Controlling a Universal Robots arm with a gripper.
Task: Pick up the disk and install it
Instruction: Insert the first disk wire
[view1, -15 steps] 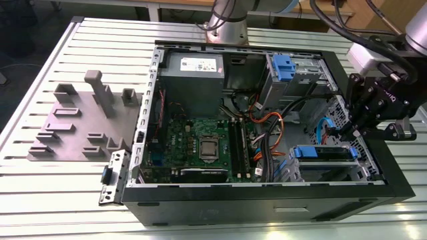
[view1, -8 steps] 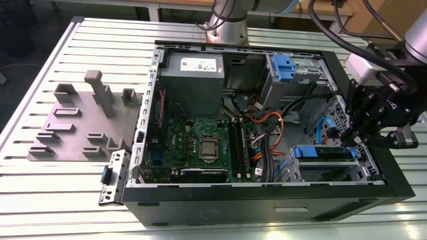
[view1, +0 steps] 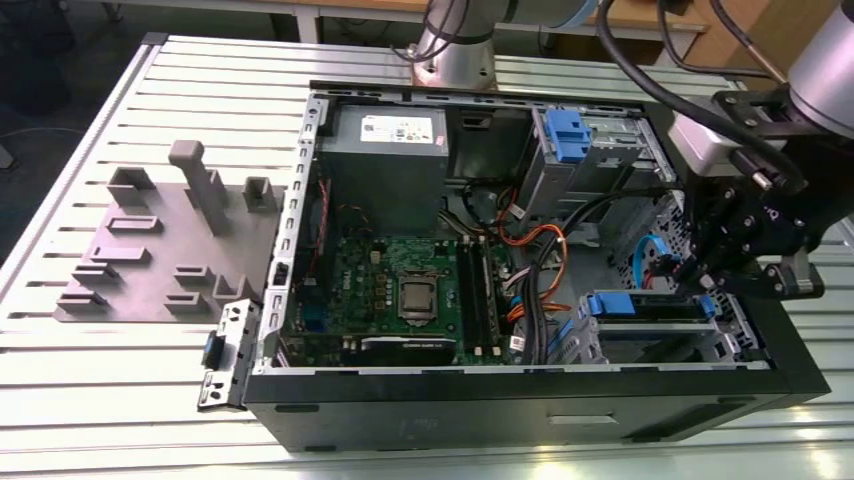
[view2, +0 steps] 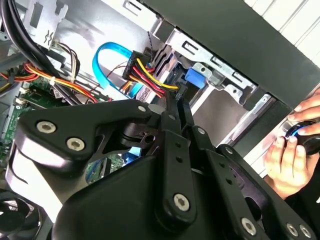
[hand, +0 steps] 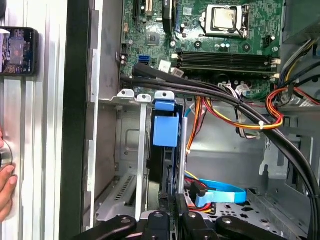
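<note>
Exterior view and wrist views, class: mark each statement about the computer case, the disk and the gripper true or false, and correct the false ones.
1. The computer case lies open on the slotted table. True.
2. The disk lies on the table outside the case. False: it sits in a drive cage inside the case, with the gripper right beside it.
3. A person's hand appears in the second wrist view. True.
4. A cooler fan covers the processor socket. False: the socket is uncovered.
</note>
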